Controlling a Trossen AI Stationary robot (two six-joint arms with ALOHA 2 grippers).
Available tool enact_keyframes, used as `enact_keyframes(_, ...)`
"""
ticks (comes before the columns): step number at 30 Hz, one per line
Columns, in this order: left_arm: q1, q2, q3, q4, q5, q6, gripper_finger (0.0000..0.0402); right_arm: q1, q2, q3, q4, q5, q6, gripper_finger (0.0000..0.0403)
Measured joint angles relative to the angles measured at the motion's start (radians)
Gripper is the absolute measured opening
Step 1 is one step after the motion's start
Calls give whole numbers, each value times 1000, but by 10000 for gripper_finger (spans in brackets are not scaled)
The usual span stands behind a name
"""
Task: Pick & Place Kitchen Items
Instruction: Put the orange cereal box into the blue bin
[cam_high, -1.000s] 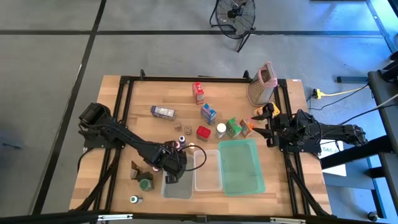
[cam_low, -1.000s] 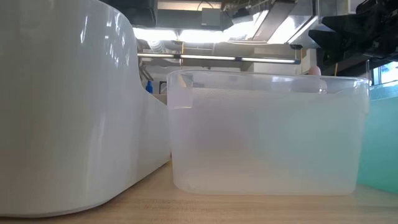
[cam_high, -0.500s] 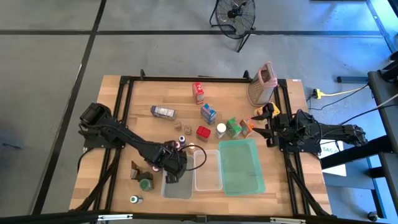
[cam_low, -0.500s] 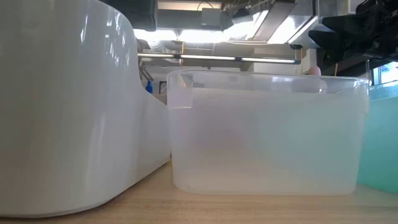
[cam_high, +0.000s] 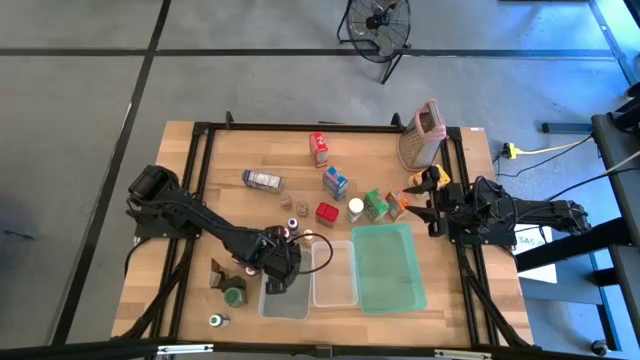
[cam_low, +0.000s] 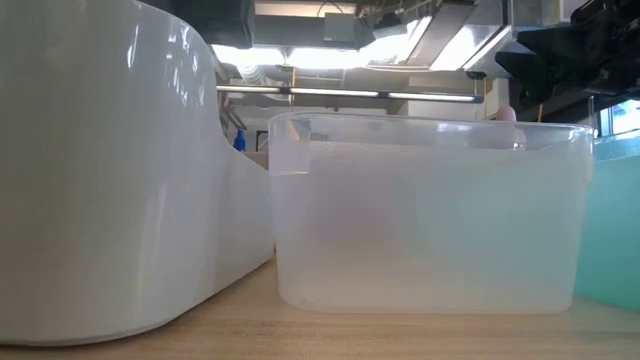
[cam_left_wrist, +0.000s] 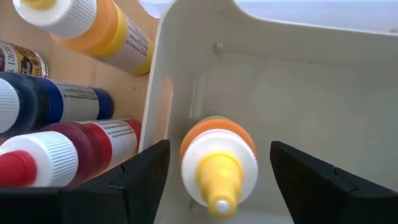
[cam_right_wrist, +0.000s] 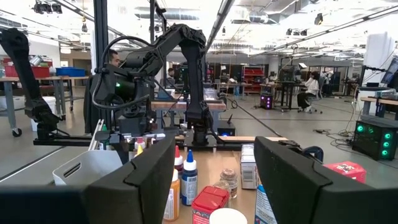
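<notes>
On the wooden worktop (cam_high: 190, 180) the landmark is the left clear tub (cam_high: 285, 300), standing at the near edge.

To the left of that tub, a green-capped jar (cam_high: 233, 296) and a white-capped jar (cam_high: 215, 320) stand on the bare wood.

The left hand (cam_high: 276, 283) hangs over the tub's far end, its fingers (cam_left_wrist: 140, 180) spread apart and touching nothing. Between them, inside the tub, an orange bottle with a white collar and yellow nozzle (cam_left_wrist: 217, 163) sits released, clear of both fingers. Just outside the tub wall, in the left wrist view, lie more bottles: an orange one (cam_left_wrist: 99, 28), a dark blue one (cam_left_wrist: 46, 102) and a red one (cam_left_wrist: 68, 149).

To the right of the tub stands a second clear tub (cam_high: 334, 272), then a green tray (cam_high: 388, 266).

Beyond the tubs are small cartons: a purple one (cam_high: 263, 180), a red one (cam_high: 319, 149), a blue one (cam_high: 335, 182), a red box (cam_high: 326, 212), a white-capped jar (cam_high: 356, 209) and a green carton (cam_high: 375, 205). A metal grater (cam_high: 421, 135) stands farther right.

The right hand (cam_high: 424, 206) waits at the worktop's right edge, well away from the tub, fingers (cam_right_wrist: 134, 180) parted and empty.
</notes>
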Motion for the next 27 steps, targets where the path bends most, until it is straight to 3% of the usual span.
enact_keyframes(27, 0, -19, 3, -5, -28, 28, 282, 0, 0, 0, -1, 3, 0, 222)
